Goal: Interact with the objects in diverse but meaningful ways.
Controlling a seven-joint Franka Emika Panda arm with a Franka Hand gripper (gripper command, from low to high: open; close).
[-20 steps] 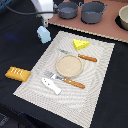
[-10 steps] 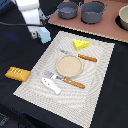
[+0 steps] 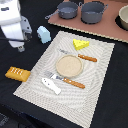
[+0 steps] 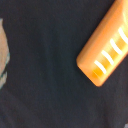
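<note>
The golden-brown scored bread loaf (image 3: 16,74) lies on the black table at the exterior view's left, off the mat; in the wrist view the bread loaf (image 4: 107,48) fills one corner. My gripper (image 3: 20,48) hangs above and behind the loaf, apart from it. Its fingers are too blurred to read and do not show in the wrist view. The pale blue rounded-top block (image 3: 44,34) stands just beyond the mat's far left corner. On the striped mat (image 3: 102,87) sit the yellow cheese wedge (image 3: 80,44) and the white fish-shaped piece (image 3: 51,86).
A tan round plate (image 3: 68,65) sits mid-mat between an orange-handled knife (image 3: 87,58) and an orange-handled fork (image 3: 66,80). Two grey pots (image 3: 68,8) (image 3: 93,11) stand on a brown board (image 3: 110,27) at the back. A bowl (image 3: 123,17) shows at the far right edge.
My arm has moved toward the exterior view's left and nearer the front, away from the blue block and toward the bread loaf. The objects have not moved.
</note>
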